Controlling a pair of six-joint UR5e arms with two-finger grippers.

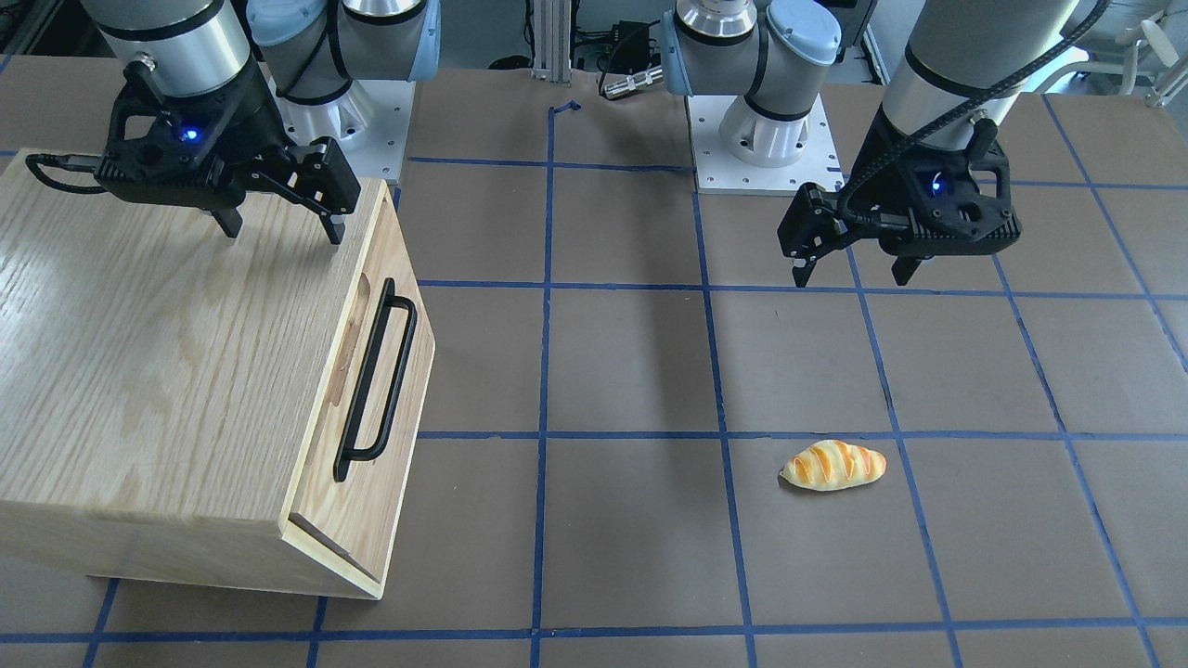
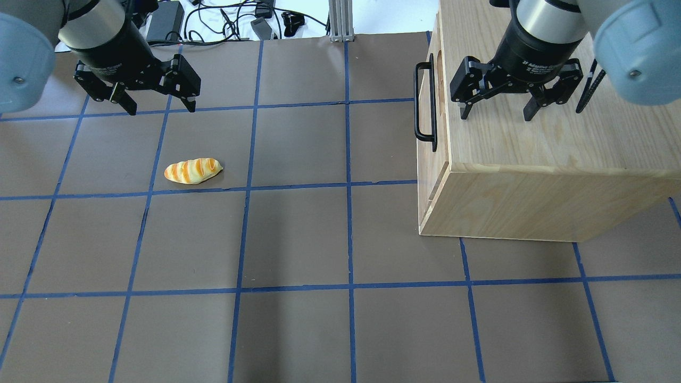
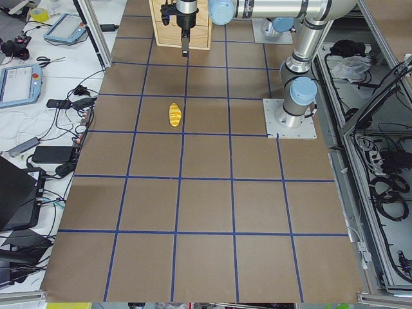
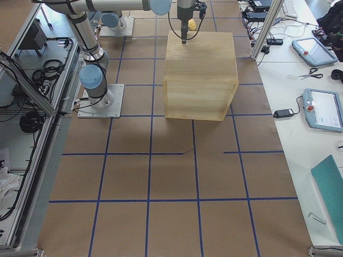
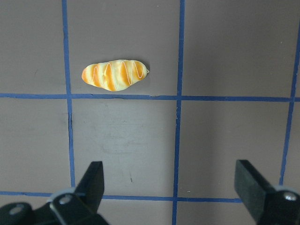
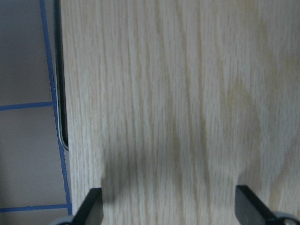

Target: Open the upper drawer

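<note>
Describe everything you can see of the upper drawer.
The upper drawer shows only its pale-wood front panel, set in the side of the cabinet that faces the robot's left. A long black bar handle runs along it over an oval finger recess. It looks shut, about flush with the cabinet. Nothing touches it: the right gripper hangs open over the cabinet's top, clear of the handle.

I see only the front of the upper drawer [image 1: 351,343]; its box is hidden inside the cabinet [image 1: 167,371]. The cabinet runs off the front view's left edge and the overhead view's top and right edges. My right wrist camera gives a blurred sliver of the handle [image 6: 59,70], and the bottom edge cuts off the right gripper [image 6: 171,206]. From the right-end camera the cabinet hides the drawer front.
</note>
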